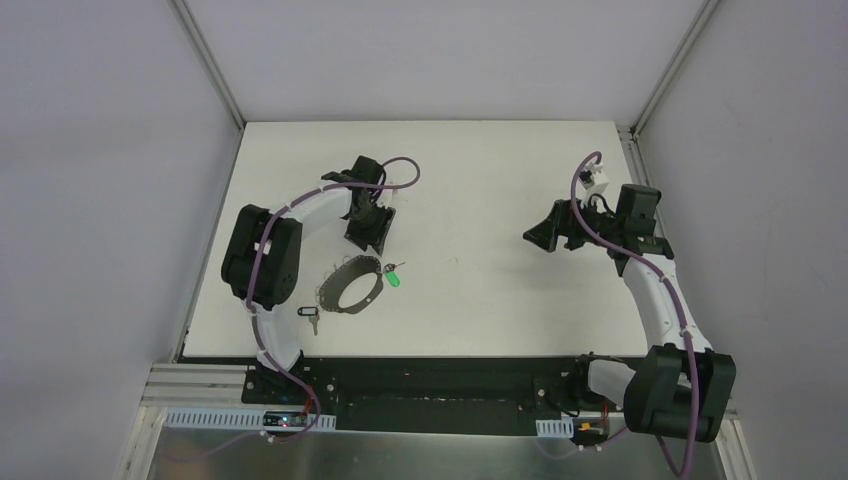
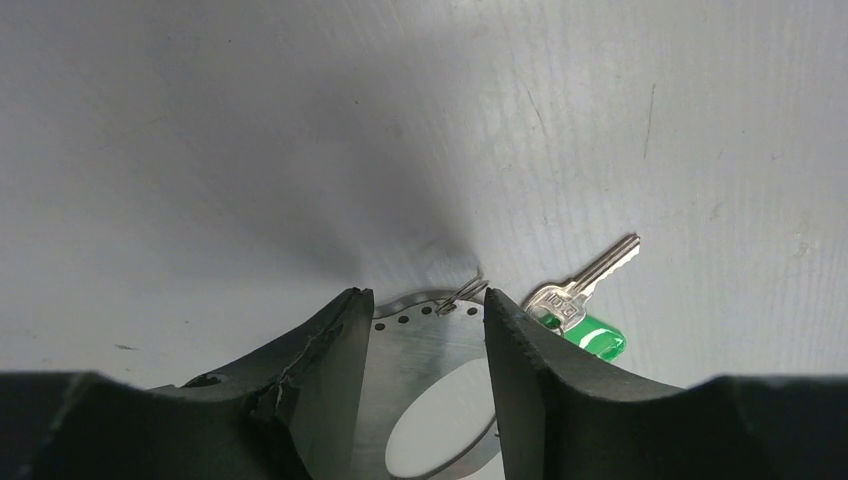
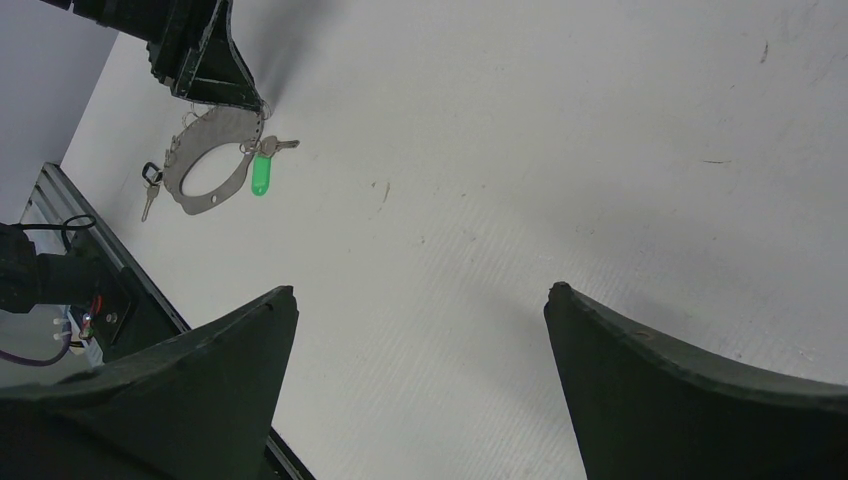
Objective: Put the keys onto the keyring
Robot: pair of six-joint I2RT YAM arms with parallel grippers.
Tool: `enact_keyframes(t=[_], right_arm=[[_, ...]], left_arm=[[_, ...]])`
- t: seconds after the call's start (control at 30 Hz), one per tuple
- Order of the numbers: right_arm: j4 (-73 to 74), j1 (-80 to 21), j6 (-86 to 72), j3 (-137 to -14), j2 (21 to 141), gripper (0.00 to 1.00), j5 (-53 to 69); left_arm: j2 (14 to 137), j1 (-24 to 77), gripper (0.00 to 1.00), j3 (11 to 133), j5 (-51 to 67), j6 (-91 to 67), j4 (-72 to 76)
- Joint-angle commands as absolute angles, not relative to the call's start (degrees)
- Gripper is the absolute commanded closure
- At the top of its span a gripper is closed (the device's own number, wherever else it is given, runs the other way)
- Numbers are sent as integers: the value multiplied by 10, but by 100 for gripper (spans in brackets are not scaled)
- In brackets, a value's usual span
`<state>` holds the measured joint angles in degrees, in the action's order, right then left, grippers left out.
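1. Two grippers are showing in top view: L gripper point(image 1: 366, 238) is sitting left of centre, and R gripper point(image 1: 545, 236) is hanging right of centre, well apart from the task items.
2. L gripper is pointing down at the upper edge of the keyring point(image 2: 420, 345), which is lying flat on the white table point(image 1: 480, 200), lower left of centre in top view.
3. In L wrist view its jaws are standing part-way apart, w/ the ring's perforated band running across the gap and passing under both fingers point(image 2: 320, 370). Nothing is looking clamped; I cannot tell whether the pads are touching metal.
4. One small wire loop point(image 2: 462, 293) is sticking out at the ring's rim btwn the fingertips, nearer the right-hand one.
5. Green key point(image 2: 572, 303) is lying just right of the ring, blade pointing to upper right of L wrist view, tag partly hiding behind the right-hand finger.
6. Black key point(image 1: 309, 314) is lying by the ring's lower-left rim in top view; cannot tell whether it is attached.
7. R gripper is holding its jaws wide apart w/ only bare table btwn them. Ring and keys are showing in upper left of R wrist view.
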<state>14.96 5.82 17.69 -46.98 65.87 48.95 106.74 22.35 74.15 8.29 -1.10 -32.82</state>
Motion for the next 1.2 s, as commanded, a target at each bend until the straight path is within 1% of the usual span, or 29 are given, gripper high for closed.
enact_keyframes(t=[0.0,0.3,0.6,0.87,1.0,1.17], right_arm=[[128,63,188,-470,659,2,511],[127,64,187,-469,660,2,511],[127,66,186,-468,658,2,514],[126,67,185,-467,658,2,517],[125,67,186,-467,660,2,516],[125,67,186,-466,660,2,516]], left_arm=[[1073,221,54,763,138,-25,-361],[1083,221,59,765,169,-14,-367],[1097,220,70,783,168,-8,-383],[1096,220,74,786,163,-5,-392],[1089,220,77,779,173,12,-389],[1082,218,83,773,178,14,-385]])
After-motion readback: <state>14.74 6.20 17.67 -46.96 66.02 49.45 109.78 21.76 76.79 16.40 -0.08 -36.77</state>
